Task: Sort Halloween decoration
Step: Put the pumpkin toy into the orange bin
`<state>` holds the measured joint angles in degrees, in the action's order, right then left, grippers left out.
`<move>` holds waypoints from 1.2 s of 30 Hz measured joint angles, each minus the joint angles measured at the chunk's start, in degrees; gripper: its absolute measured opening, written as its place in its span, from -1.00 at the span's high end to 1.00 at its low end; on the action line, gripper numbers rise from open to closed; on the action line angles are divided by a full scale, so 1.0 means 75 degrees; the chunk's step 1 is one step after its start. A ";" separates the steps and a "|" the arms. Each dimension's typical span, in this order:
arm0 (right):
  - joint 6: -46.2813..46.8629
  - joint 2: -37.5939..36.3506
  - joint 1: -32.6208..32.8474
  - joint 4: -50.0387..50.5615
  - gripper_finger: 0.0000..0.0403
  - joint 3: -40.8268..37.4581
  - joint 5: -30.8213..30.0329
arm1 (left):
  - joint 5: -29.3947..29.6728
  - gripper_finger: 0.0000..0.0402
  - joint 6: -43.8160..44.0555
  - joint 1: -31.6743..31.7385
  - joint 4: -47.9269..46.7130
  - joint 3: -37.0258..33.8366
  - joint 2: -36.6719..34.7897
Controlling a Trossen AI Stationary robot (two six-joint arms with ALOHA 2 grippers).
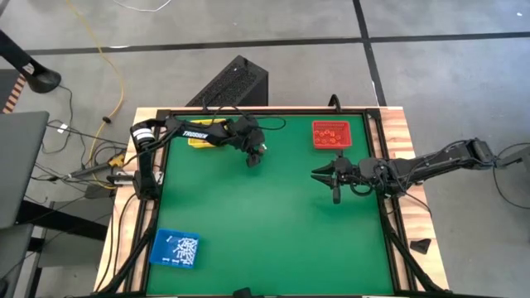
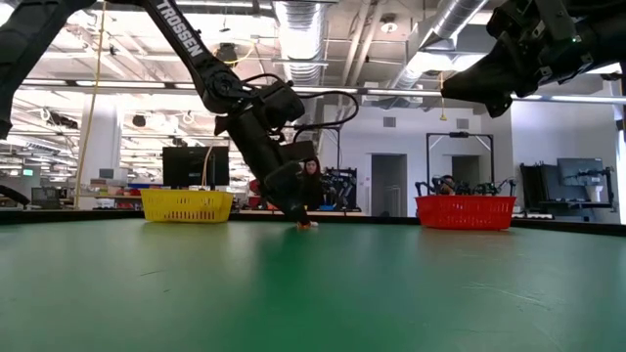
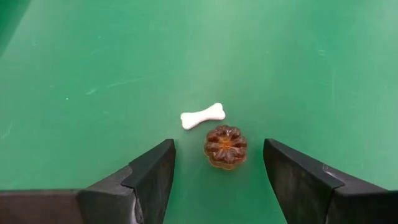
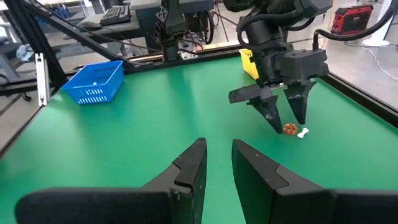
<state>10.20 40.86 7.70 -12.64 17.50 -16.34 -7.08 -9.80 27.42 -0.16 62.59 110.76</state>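
Progress: nearly finished, judging by the mat; red tray (image 1: 332, 135) holds orange pieces, blue tray (image 1: 175, 249) holds white ones, yellow tray (image 1: 197, 139) sits under the left arm.
Left to sort: 2 trinkets, a white bone (image 3: 203, 116) and an orange pumpkin (image 3: 226, 146), just beside each other.
Left gripper (image 3: 219, 169): tipped down over the pumpkin, jaws wide apart, holding nothing.
Right gripper (image 4: 219, 163): raised mid-table near the red tray, jaws narrowly parted, empty.

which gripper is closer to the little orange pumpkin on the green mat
Left. The left gripper hangs right over the orange pumpkin, open fingers either side. The right gripper sits well off, by the red tray.
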 joint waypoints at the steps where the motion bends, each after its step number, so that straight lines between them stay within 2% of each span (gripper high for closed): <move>1: 0.0028 0.0000 0.0004 -0.0003 0.46 0.0000 0.0000 | 0.0031 -0.16 0.0006 -0.0002 0.0014 -0.0014 0.0000; 7: 0.0242 0.0000 0.0004 -0.0204 0.46 0.0000 0.0000 | 0.0062 -0.16 0.0203 0.0000 0.0682 -0.0434 -0.0015; 12: 0.0255 0.0000 0.0004 -0.0453 0.46 0.0000 0.0000 | 0.0247 -0.14 0.0292 -0.0006 0.0743 -0.0618 -0.0023; 19: 0.0264 0.0000 0.0004 -0.0595 0.46 0.0000 0.0000 | 0.0238 0.10 0.0610 0.0000 0.1039 -0.0622 -0.0023; 28: 0.0389 0.0000 0.0004 -0.0627 0.46 0.0000 0.0000 | 0.0245 0.25 0.0603 0.0000 0.1032 -0.0627 -0.0020; 36: 0.0526 0.0000 0.0004 -0.0806 0.46 0.0000 0.0023 | 0.0250 0.49 0.0671 0.0000 0.0969 -0.0627 -0.0015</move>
<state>14.15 40.86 7.73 -18.69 17.50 -16.17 -5.20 -4.77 27.42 7.11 57.89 110.65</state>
